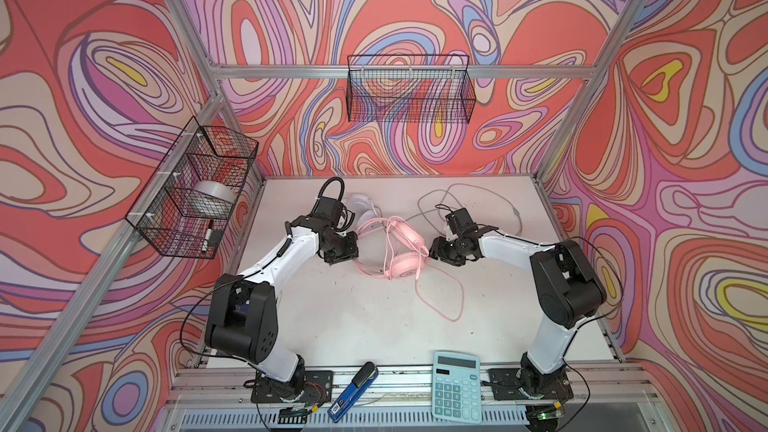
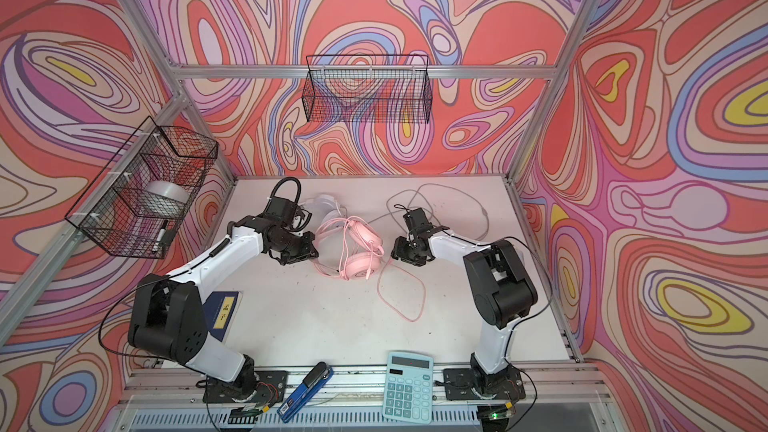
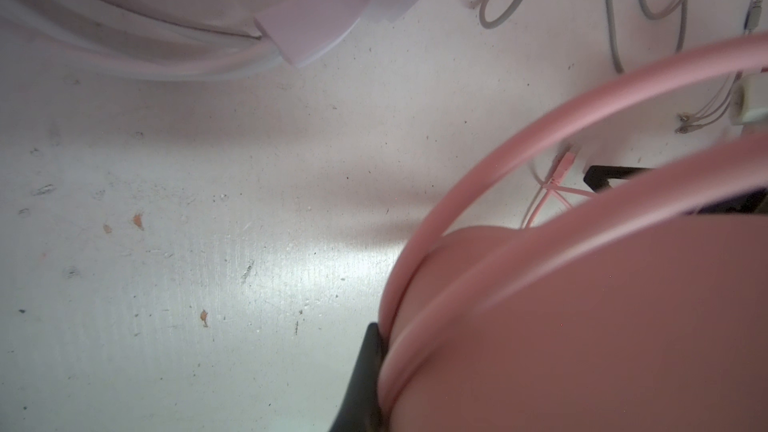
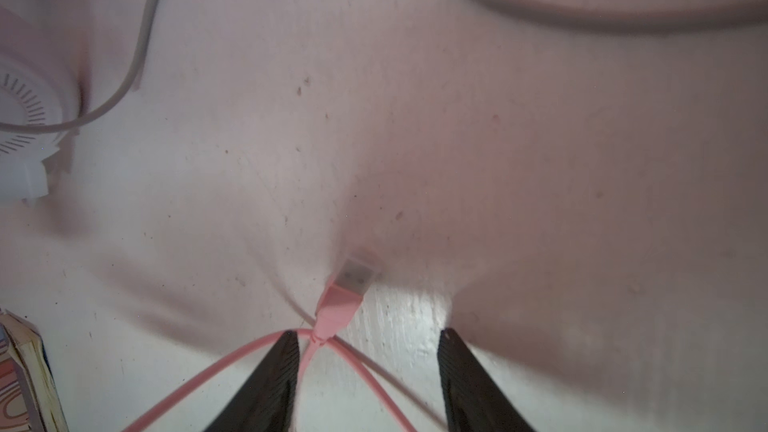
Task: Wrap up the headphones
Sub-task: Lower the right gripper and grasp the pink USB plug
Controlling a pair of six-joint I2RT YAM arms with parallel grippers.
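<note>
The pink headphones lie mid-table in both top views, their pink cord looping toward the front right. My left gripper is shut on the pink headband. Only one black finger shows, pressed against the band. My right gripper is open just right of the earcups. The pink cord's plug lies just ahead of its tips, and the cord runs between the fingers. The white headphones sit behind the left gripper, with their grey cord spread at the back right.
A blue calculator and a blue stapler lie on the front rail. A blue book lies beside the left arm's base. Wire baskets hang on the back wall and left wall.
</note>
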